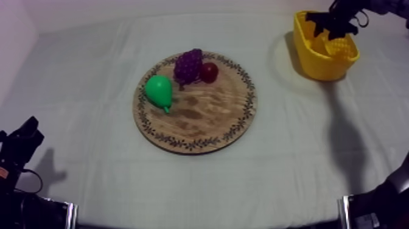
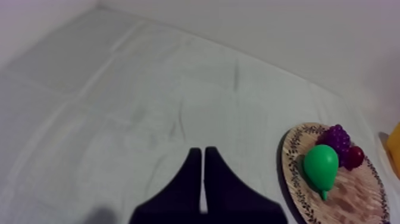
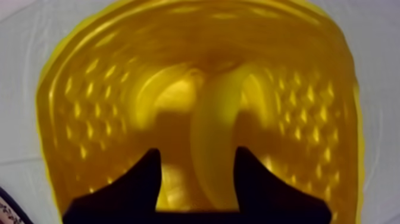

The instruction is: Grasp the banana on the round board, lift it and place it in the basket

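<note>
R gripper hangs over the yellow perforated basket, approx. 2 o'clock from the round wooden board w/ patterned rim. Its black fingers are spread, w/ the yellow toy banana betw. them, down inside the basket. L gripper: fingers pressed together, over bare grey-white cloth at 8 o'clock from the board. On the board: green pear at 9, purple grapes at 11, small red fruit at 12.

Yellow basket, green pear, purple grapes
</note>
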`<state>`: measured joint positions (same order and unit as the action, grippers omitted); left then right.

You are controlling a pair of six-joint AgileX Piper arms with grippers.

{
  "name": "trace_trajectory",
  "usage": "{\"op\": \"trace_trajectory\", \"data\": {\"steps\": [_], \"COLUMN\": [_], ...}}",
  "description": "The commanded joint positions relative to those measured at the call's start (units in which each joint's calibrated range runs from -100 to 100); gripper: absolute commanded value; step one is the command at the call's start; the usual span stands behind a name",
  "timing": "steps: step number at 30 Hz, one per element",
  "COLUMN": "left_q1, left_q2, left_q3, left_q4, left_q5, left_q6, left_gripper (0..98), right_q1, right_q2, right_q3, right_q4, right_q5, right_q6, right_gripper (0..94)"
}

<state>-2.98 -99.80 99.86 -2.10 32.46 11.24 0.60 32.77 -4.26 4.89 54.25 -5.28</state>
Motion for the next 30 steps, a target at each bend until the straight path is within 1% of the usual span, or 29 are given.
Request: {"op": "trace_trajectory", "data": {"steps": [1,5,7,9,13,19,26,30], "left_q1": [-0.03,-0.03,-0.03,-0.03,-0.03,-0.03,-0.03,-0.03], "left_q2": [-0.03,-0.03,-0.03,-0.03,-0.03,-0.03,-0.03,-0.03], "left_q3": [0.03,0.03,0.03,0.03,0.03,0.03,0.03,0.03], "left_q4": [-0.03,-0.03,-0.03,-0.03,-0.03,-0.03,-0.03,-0.03], "left_q5": [0.03,0.03,0.03,0.03,0.03,0.03,0.03,0.03], "left_q6": [0.01,0.01,0.01,0.01,0.01,0.01,0.01,0.00], "left_gripper": [0.1,0.1,0.1,0.1,0.1,0.1,0.1,0.1], "right_q1": [-0.07,-0.52,-0.80,-1.04,-1.19,-0.22,0.99,0.89], "right_q2": [-1.37,-5.45,-8.13,-11.30,-18.38,-30.21,-46.76,-57.40], "right_q3": [1.72,6.41,9.46,13.17,21.29,34.07,54.37,65.88], "right_q4": [0.23,1.45,2.04,2.43,2.99,2.52,4.71,6.21], "right_q5": [-1.07,-3.64,-4.88,-6.54,-10.08,-14.96,-24.65,-28.26], "right_q6": [-0.23,-2.26,-3.27,-3.80,-4.39,-3.40,-3.46,-4.10], "right_gripper": [27.3,10.3,5.2,2.7,1.1,0.7,0.7,0.7]}}
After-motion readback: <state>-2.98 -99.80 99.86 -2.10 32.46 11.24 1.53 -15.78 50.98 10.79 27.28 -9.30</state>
